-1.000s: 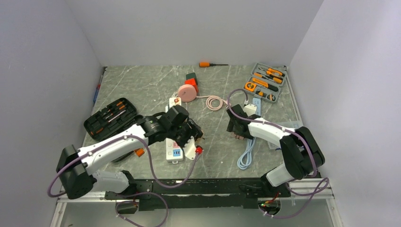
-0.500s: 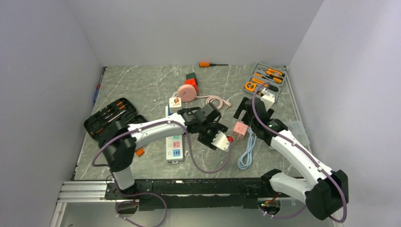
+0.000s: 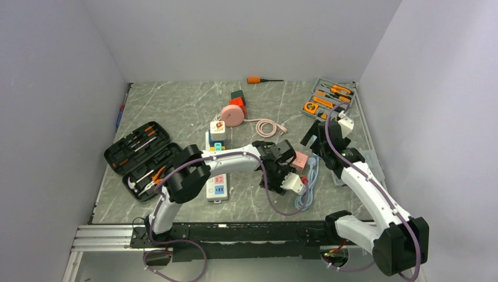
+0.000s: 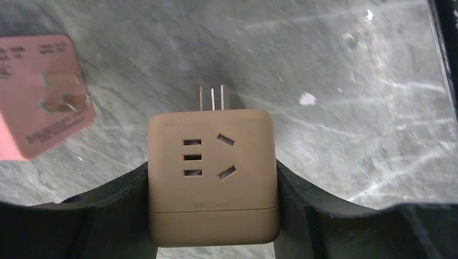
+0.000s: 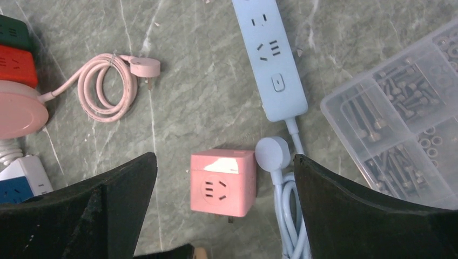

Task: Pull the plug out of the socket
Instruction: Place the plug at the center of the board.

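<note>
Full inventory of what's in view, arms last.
screwdriver: 1, orange, far edge
tool tray: 1, grey, far right
tool case: 1, black, open, left
reel: 1, pink, far centre
blocks: 2, red, green, behind reel
small cube: 1, white, beside reel
white power strip: 1, white, centre
blue power strip: 1, blue, right
cube socket: 1, pink, centre-right
screw box: 1, clear, right edge
adapter: 1, tan, held, prongs bare
left gripper: black, shut on adapter
right gripper: black, open over cube socket
</note>
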Controlling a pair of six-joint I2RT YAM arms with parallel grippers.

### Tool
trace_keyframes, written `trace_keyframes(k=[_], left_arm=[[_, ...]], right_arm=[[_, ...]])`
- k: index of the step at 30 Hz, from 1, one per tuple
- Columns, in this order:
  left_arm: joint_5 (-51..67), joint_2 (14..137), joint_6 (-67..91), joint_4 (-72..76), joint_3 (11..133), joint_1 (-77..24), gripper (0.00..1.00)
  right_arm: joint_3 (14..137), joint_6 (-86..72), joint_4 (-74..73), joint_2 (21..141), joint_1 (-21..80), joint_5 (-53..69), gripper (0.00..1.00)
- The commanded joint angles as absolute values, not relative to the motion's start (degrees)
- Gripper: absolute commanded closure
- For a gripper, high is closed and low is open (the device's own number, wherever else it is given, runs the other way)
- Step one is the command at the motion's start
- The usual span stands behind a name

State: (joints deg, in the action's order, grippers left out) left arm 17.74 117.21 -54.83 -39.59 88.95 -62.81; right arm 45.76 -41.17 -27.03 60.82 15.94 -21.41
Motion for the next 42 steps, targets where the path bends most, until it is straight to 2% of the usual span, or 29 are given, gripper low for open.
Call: trace_keyframes(k=[1, 3, 5, 8, 16, 21, 27, 30, 34, 40, 42], left_arm=[[20.67, 120.45, -50.22, -42.07, 98.39, -63.4, 0.46], [21.42, 121.46, -48.33, -41.45, 99.72, -63.66, 0.43], [21.63, 121.88, -47.28, -40.77, 99.99, -63.95, 0.33], [20.95, 121.72, -46.06, -40.9, 100.04, -64.14, 0.02], [21.97, 114.46, -37.19, -45.2, 100.3, -59.83, 0.01], [24.34, 108.6, -32.74, -51.21, 101.49, -51.27, 0.01], [21.33, 101.57, -30.91, -48.69, 93.6, -45.2, 0.01], [21.11, 98.63, -30.78, -45.91, 87.44, -44.18, 0.01], [19.11, 95.99, -33.22, -40.86, 77.5, -44.19, 0.01], [16.97, 90.83, -38.31, -30.91, 64.03, -44.06, 0.01], [17.02, 90.2, -38.83, -30.97, 62.27, -43.63, 0.01]], right_arm=[[41.02, -41.7, -23.57, 53.92, 15.69, -21.71, 0.02], [39.98, -41.25, -23.03, 52.83, 15.58, -21.75, 0.02], [40.61, -40.97, -24.47, 53.96, 15.57, -21.84, 0.02], [41.57, -40.71, -25.51, 55.67, 15.51, -22.06, 0.02], [42.19, -39.93, -24.79, 55.94, 15.55, -22.82, 0.0], [43.31, -39.64, -23.57, 57.67, 15.53, -21.86, 0.0], [45.52, -39.8, -23.1, 60.66, 16.73, -20.17, 0.01], [46.76, -38.73, -22.38, 60.97, 20.65, -21.77, 0.05], [47.71, -38.14, -21.12, 61.87, 28.54, -21.06, 0.22], [38.3, -35.57, -10.61, 59.12, 35.5, -5.7, 0.7], [35.24, -35.61, -7.28, 59.07, 36.33, -1.02, 0.8]])
